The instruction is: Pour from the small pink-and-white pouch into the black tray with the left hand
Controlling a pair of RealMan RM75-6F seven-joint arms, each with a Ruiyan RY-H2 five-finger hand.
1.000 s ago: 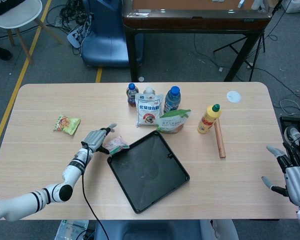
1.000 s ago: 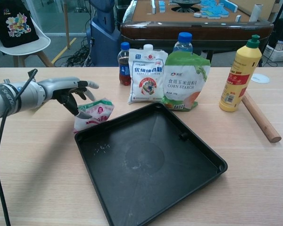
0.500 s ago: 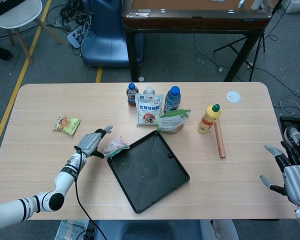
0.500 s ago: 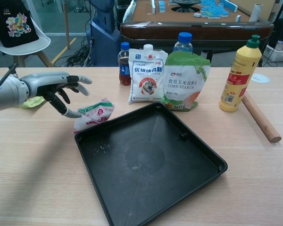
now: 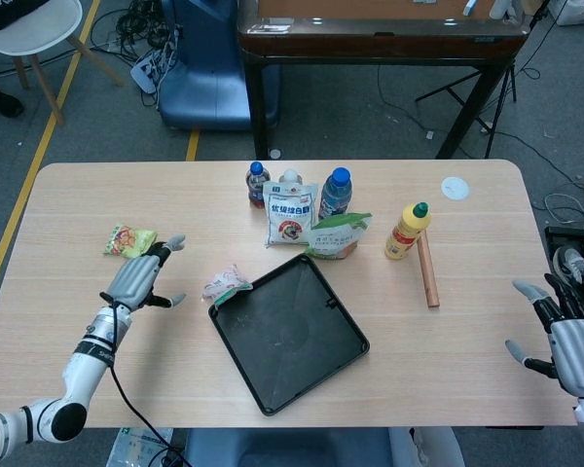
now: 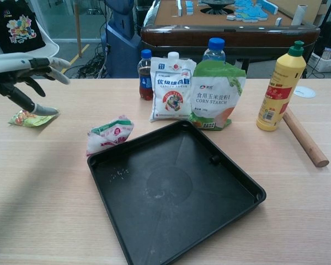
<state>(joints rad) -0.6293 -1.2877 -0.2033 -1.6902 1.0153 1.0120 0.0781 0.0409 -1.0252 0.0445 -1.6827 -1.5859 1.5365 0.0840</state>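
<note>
The small pink-and-white pouch (image 5: 226,284) (image 6: 108,134) lies on the table against the black tray's left corner. The black tray (image 5: 290,331) (image 6: 176,193) sits mid-table with a few white crumbs near its left side. My left hand (image 5: 136,279) (image 6: 23,77) hovers well to the left of the pouch, fingers spread, holding nothing. My right hand (image 5: 565,336) hangs open off the table's right edge, seen only in the head view.
Behind the tray stand a cola bottle (image 6: 146,74), a white sugar bag (image 6: 171,88), a blue-capped bottle (image 6: 213,48) and a green corn starch bag (image 6: 218,95). A yellow squeeze bottle (image 6: 279,87) and wooden rolling pin (image 6: 304,137) are at right. A yellow-green snack packet (image 5: 129,241) lies far left.
My left hand has let go of the pouch and drawn back to the left, away from it. The pouch stays by the tray's corner. The right hand barely moved.
</note>
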